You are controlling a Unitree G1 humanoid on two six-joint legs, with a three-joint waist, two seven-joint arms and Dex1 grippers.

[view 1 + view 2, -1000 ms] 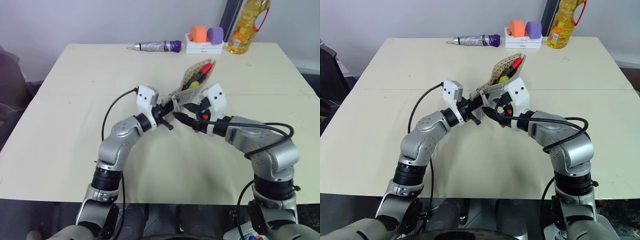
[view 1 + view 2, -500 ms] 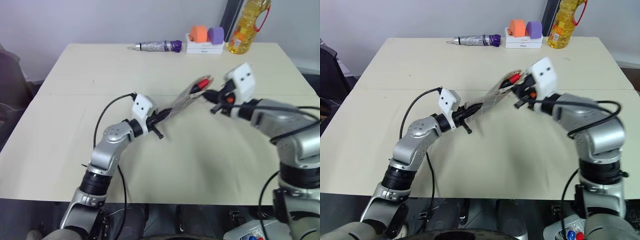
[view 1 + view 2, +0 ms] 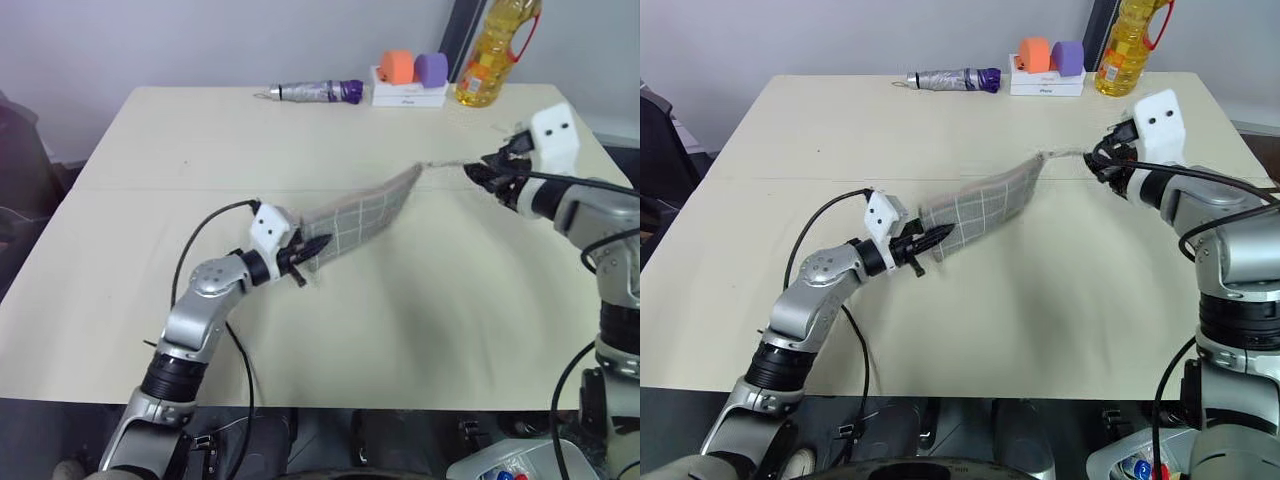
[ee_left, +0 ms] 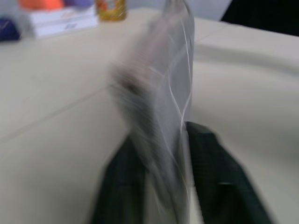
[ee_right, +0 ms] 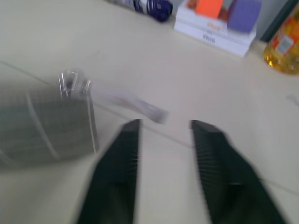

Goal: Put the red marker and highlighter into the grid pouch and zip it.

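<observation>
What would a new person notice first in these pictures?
The grid pouch hangs stretched above the middle of the table, zipped shut, its near end between the left gripper's fingers. The right gripper, open, is off to the right, beside the pull cord.

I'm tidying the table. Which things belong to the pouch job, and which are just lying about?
Job: pouch, left end effector, right end effector.
Lying about: purple tube, oil bottle, white box with orange and purple blocks.

Grid pouch stretching mid-table between left gripper and right gripper, tube, box and bottle sitting along the far edge
</observation>
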